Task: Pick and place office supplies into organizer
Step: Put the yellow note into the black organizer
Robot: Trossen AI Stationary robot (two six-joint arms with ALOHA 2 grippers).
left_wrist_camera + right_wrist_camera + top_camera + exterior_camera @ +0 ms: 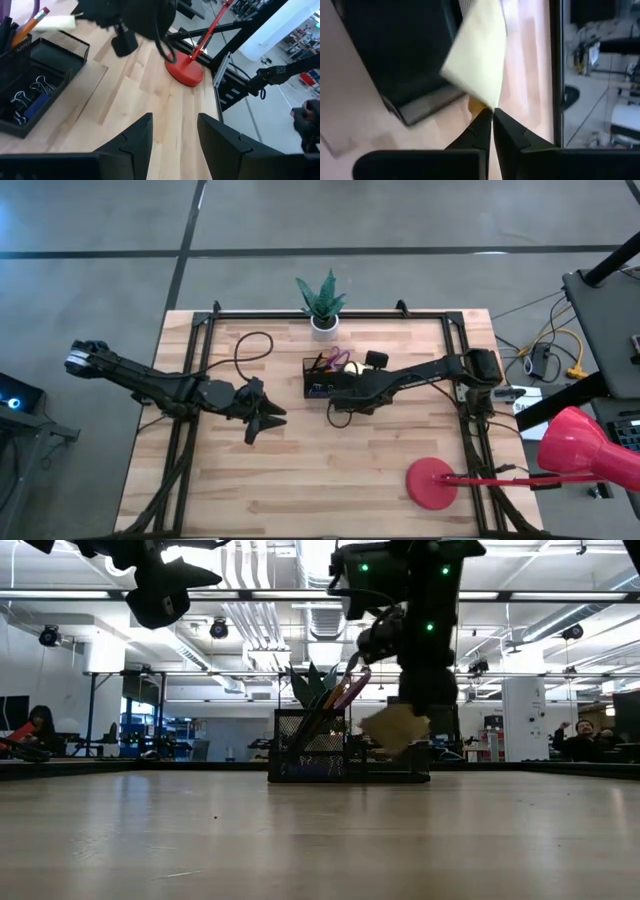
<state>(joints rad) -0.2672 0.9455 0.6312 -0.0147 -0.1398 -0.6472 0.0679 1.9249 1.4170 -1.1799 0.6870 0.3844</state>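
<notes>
Right wrist view: the sticky pad hangs pinched at its corner in my closed right pincer, beside the organizer, counter center. My left pincer hovers open at nine o'clock.

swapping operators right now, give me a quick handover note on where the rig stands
Right gripper: shut on the yellow sticky-note pad, held over the black organizer.
Left gripper: open, empty, hanging above bare table left of the organizer.
Done: scissors, pens, clips and a blue piece are in the organizer.
Left: drop the pad into a compartment.
</notes>
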